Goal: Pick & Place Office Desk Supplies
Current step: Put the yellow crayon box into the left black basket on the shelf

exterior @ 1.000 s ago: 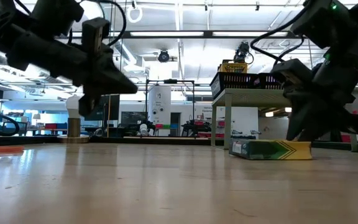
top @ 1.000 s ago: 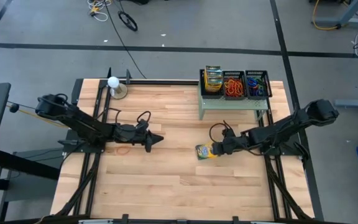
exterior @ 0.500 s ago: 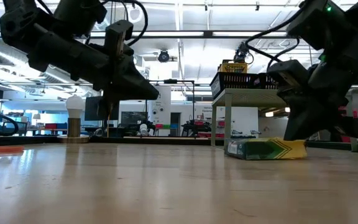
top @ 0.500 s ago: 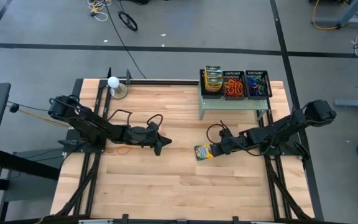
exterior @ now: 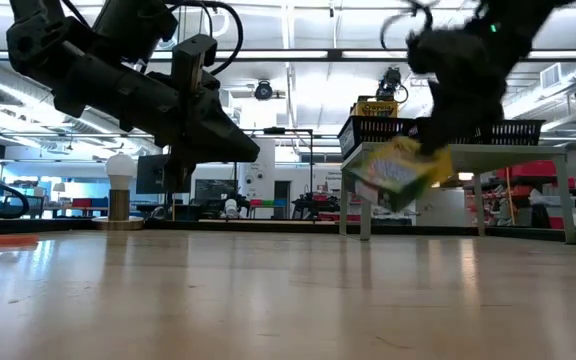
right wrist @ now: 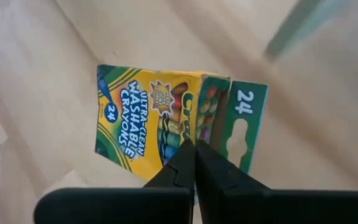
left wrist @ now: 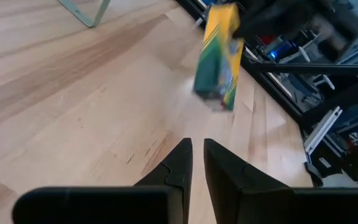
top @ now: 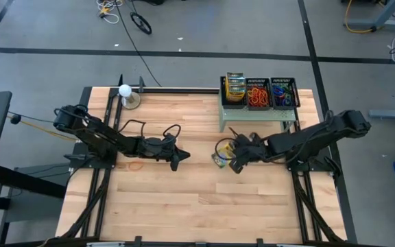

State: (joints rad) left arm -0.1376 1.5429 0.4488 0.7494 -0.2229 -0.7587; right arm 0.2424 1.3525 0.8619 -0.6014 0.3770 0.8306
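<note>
My right tool [top: 234, 159] pinches the crayon box [exterior: 396, 172] by one thin flap, lifted off the surface [top: 184, 199] near the shelf [top: 256, 112]; I reckon it could swing and slip free.
</note>
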